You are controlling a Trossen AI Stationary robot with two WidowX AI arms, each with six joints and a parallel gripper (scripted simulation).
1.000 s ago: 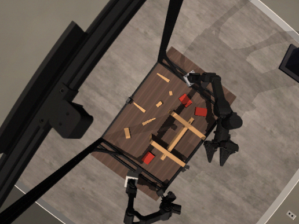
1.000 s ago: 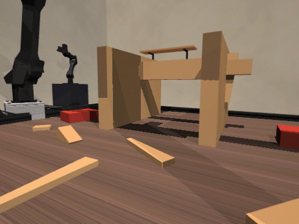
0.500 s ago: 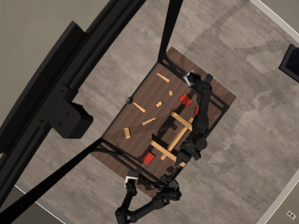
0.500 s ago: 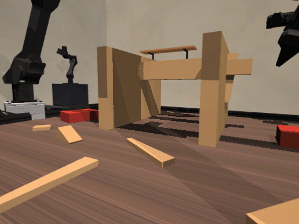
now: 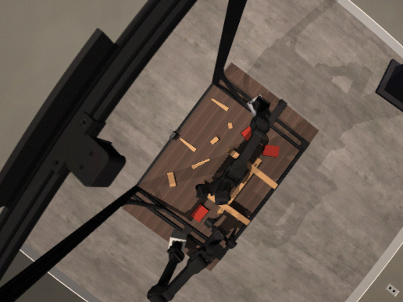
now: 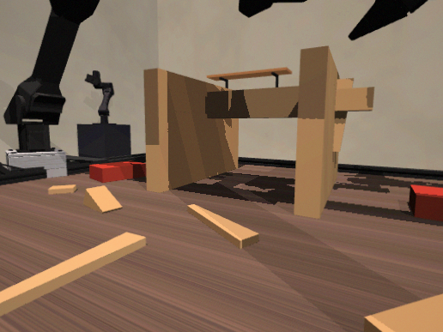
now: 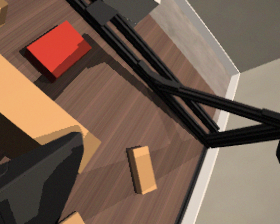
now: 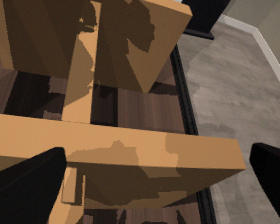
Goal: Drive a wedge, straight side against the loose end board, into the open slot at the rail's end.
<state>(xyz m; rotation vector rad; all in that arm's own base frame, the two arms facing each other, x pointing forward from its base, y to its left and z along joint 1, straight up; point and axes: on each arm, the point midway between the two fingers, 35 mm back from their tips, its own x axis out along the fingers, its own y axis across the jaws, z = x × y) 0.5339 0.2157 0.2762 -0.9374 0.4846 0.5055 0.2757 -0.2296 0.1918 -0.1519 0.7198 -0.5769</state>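
Note:
A wooden frame stands on the table: a rail through two end boards. One end board stands askew; it is the far board in the right wrist view. The other board has a wedge at the rail's end. Several loose wedges lie on the table, among them one in front of the frame and others. My left gripper hangs open and empty above the frame. My right gripper is open and empty above the wedged end, its fingers wide apart.
Red blocks lie by the frame. Small wooden blocks lie among the wedges. Black frame struts run along the table's ends.

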